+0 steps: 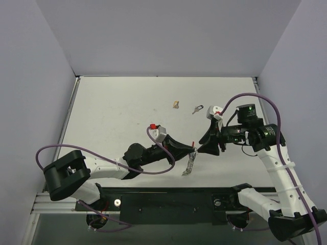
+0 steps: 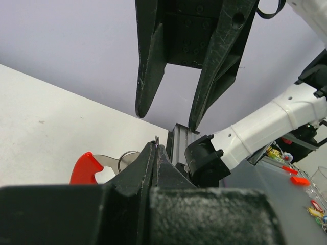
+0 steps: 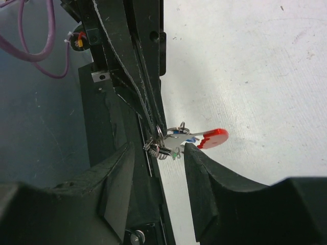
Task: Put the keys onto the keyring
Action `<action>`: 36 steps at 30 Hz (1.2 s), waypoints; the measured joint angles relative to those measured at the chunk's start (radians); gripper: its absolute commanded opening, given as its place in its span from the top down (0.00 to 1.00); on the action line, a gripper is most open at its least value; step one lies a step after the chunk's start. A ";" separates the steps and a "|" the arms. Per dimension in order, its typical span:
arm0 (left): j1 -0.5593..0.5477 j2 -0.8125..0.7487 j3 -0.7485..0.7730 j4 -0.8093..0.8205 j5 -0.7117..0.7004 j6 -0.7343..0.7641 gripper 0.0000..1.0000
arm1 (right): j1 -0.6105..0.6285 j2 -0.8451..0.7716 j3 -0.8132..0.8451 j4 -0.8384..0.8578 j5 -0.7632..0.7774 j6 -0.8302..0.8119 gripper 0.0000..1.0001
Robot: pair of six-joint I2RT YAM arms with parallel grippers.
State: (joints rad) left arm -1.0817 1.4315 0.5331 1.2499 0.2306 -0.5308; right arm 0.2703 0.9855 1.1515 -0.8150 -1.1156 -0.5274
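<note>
Right wrist view: the half-open, empty right gripper (image 3: 159, 149) should align squarely with the centre-frame keyring (image 3: 180, 136), clamped in the closed left gripper (image 3: 156, 120)

Lavender walls (image 1: 153, 35), white table (image 1: 122, 107) — even light

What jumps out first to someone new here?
Two grippers meet tip to tip at the near middle of the table: the left gripper, jaws shut on the keyring, and the right gripper, jaws open toward it. The keyring's red tag stands out; two keys lie farther back.
</note>
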 measured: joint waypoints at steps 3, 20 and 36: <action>0.000 0.006 0.000 0.000 0.031 0.005 1.00 | 0.006 0.002 -0.006 -0.003 -0.002 -0.017 0.63; 0.000 0.007 0.000 0.004 0.055 0.015 1.00 | 0.026 -0.001 -0.106 0.061 -0.037 -0.008 0.77; 0.000 0.007 0.000 0.004 0.055 0.014 1.00 | 0.032 -0.002 -0.135 0.065 -0.045 -0.036 0.73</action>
State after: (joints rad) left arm -1.0817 1.4387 0.5331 1.2541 0.2852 -0.5167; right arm 0.3023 0.9840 1.0168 -0.7498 -1.1603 -0.5632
